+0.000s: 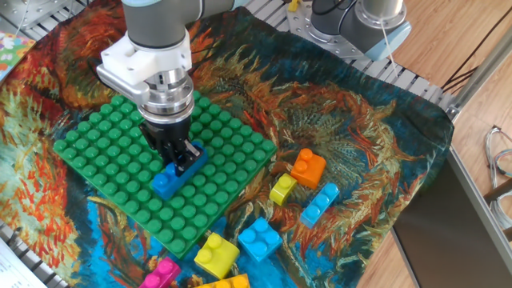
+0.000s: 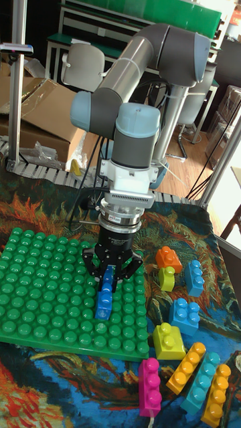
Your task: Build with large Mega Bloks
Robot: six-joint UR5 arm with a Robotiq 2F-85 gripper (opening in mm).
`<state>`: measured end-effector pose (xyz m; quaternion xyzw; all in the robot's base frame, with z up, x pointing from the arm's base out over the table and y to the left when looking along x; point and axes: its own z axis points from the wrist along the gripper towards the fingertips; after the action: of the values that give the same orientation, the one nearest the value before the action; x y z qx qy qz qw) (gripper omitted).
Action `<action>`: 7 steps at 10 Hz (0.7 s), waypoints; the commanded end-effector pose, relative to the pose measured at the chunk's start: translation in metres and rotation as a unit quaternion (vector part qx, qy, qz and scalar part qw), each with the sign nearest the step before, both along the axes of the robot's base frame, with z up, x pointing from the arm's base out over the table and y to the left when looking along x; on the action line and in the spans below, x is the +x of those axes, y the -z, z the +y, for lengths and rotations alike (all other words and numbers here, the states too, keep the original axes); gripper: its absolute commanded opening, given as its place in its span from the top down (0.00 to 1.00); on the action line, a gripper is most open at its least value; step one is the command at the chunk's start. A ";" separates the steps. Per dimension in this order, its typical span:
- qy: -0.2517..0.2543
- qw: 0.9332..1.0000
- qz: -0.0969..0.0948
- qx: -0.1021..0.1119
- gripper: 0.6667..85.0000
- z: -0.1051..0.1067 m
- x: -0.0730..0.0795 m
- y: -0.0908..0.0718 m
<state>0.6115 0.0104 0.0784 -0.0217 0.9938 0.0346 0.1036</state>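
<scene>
The build is only at its start. One long blue brick (image 1: pixel 178 170) lies on the green baseplate (image 1: pixel 96 152), near the middle toward its front edge, and the gripper (image 1: pixel 181 157) stands over the far end of it with the jaws clenched on it. No second brick is on the plate. The orange brick (image 1: pixel 308 168), a light blue brick (image 1: pixel 320 203), a yellow brick (image 1: pixel 216 254) and a pink brick (image 2: pixel 149 386) lie loose on the patterned cloth (image 1: pixel 360 120), beside the plate's right and front edges, and these remain to be stacked.
</scene>
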 end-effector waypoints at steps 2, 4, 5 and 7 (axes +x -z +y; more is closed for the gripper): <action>-0.015 1.000 -0.002 0.002 0.99 0.002 -0.004 0.003; -0.020 1.000 0.001 0.000 0.99 0.001 -0.006 0.004; -0.021 1.000 0.001 -0.001 0.99 0.001 -0.006 0.004; -0.021 1.000 0.002 -0.004 0.99 -0.001 -0.005 0.004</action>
<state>0.6056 0.0098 0.0736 -0.0428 0.9935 0.0308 0.1006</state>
